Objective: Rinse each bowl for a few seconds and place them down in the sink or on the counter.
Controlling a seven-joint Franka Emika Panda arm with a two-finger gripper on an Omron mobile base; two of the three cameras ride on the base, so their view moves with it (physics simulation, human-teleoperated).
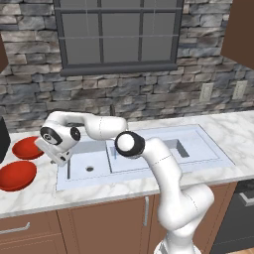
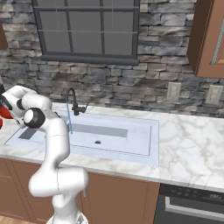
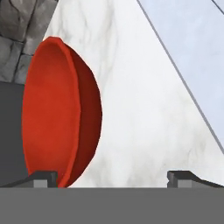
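Left base view shows two red bowls (image 1: 18, 175) on the bench (image 1: 34, 196) left of the sink (image 1: 144, 154); hand view shows the spread gripper (image 3: 113, 177) beside one bowl, one fingertip (image 3: 41, 178) against its rim.

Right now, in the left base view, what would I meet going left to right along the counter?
Two red bowls → the open pincer → small sink basin → wide sink basin → bare marble counter.
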